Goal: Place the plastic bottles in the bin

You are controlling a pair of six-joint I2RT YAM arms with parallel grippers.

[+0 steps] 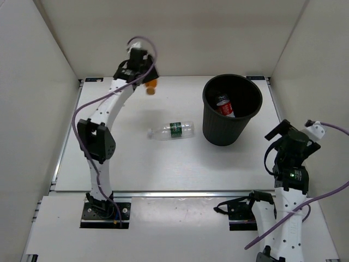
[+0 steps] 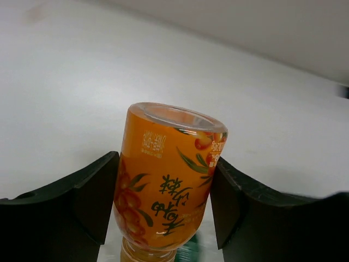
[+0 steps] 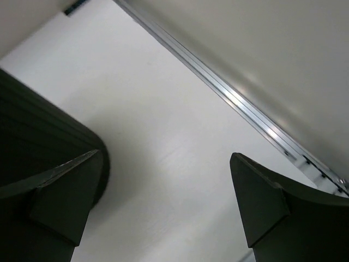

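Green-label bottle lying on white table; white walls surround.

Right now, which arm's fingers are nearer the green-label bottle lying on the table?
Left. The left fingers, shut on an orange bottle, are just behind the green-label bottle; the right fingers are beyond the bin.

Half-seen bottles
The orange bottle is cut off at the neck in the left wrist view; the bin hides part of a red-labelled bottle.
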